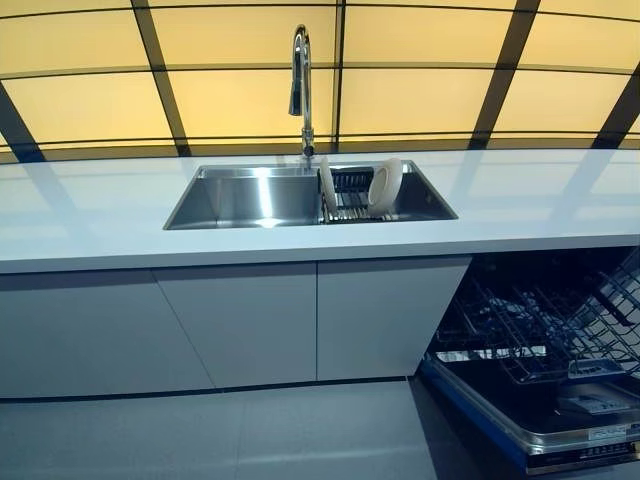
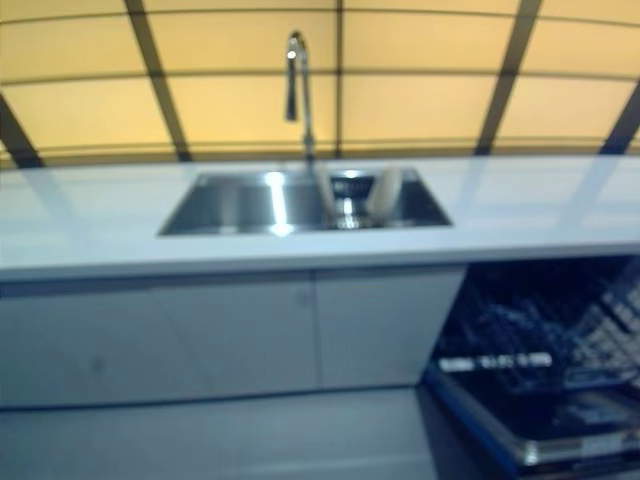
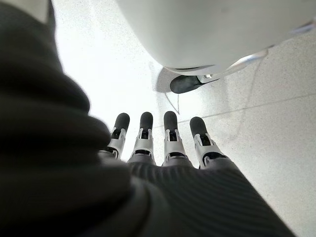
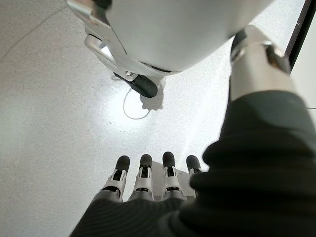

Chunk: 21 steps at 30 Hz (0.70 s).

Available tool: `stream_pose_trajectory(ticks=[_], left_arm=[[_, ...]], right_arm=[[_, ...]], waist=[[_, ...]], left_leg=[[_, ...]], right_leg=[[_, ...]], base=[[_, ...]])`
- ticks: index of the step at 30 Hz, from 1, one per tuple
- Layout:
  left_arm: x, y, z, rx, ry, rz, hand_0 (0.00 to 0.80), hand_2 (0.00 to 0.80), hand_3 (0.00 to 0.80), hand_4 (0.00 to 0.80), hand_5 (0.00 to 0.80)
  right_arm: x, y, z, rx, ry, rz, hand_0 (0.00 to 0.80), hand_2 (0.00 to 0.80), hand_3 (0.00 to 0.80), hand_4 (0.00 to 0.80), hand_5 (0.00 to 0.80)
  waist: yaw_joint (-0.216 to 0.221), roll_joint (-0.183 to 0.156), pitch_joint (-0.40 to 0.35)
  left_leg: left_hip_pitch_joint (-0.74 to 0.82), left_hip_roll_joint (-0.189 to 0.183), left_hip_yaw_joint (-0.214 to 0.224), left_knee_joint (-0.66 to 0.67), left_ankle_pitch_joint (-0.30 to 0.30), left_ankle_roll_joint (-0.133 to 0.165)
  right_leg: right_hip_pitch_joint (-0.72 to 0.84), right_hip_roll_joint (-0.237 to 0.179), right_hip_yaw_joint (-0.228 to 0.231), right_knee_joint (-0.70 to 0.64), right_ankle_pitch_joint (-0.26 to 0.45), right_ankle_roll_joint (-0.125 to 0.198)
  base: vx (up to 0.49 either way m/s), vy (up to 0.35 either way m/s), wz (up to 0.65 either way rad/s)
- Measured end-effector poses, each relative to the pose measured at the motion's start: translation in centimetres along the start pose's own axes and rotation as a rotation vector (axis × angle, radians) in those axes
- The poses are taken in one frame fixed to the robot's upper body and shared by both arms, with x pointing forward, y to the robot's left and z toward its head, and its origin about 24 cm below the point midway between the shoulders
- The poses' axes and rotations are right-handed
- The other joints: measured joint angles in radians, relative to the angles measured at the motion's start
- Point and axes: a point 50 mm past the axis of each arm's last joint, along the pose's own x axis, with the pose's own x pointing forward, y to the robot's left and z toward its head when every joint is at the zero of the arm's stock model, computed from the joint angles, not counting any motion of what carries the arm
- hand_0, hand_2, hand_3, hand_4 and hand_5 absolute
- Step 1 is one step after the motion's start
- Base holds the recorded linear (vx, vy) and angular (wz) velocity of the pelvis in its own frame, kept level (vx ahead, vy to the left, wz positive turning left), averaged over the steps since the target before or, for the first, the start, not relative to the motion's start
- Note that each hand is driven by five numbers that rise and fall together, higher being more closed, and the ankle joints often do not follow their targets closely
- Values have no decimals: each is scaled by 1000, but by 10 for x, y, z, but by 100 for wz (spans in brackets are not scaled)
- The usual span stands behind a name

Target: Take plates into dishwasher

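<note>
Head views: a white, long worktop (image 1: 520,205) is running across the scene, with a rectangular stainless-steel sink (image 1: 250,198) set into it below a tall chrome gooseneck tap (image 1: 301,85). Inside the right part of the sink, a dark wire dish rack (image 1: 350,195) is holding two round white plates on edge. The larger white plate (image 1: 385,187) is standing at the rack's right end, leaning rightward, its concave face turning toward the left and toward the viewer, its rim plane running roughly front to back. The thinner white plate (image 1: 327,186) is standing at the rack's left end, nearly edge-on to the camera and close to upright; which way its face is pointing cannot be told from here.

Below the worktop, flat pale grey cabinet doors (image 1: 240,325) are closing off the left and centre. At the lower right, the open black dishwasher (image 1: 540,345) is showing its dark wire lower basket (image 1: 560,330) pulled out over the lowered dishwasher door (image 1: 530,420).

Wrist views: the left hand (image 3: 148,148) is hanging over the light speckled floor (image 3: 276,148), its fingers straight, side by side and holding nothing. The right hand (image 4: 148,185) is likewise hanging over the floor, fingers extended and empty. Neither hand is appearing in the head views, and both are well apart from the plates.
</note>
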Motion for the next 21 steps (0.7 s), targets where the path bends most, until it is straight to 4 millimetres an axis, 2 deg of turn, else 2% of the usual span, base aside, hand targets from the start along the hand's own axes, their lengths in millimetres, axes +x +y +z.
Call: stream_pose_trajectory(ticks=[21], left_arm=[[0,1,0,2,11,-5,0,0,0,0,0]], right_arm=[[0,0,3,-9,13,10,0,0,0,0,0]], waist=[[0,-5,-6]], left_leg=[[18,1,20,0,0,0]], right_leg=[[4,0,14,0,6,1]], base=[[5,-10,-1]])
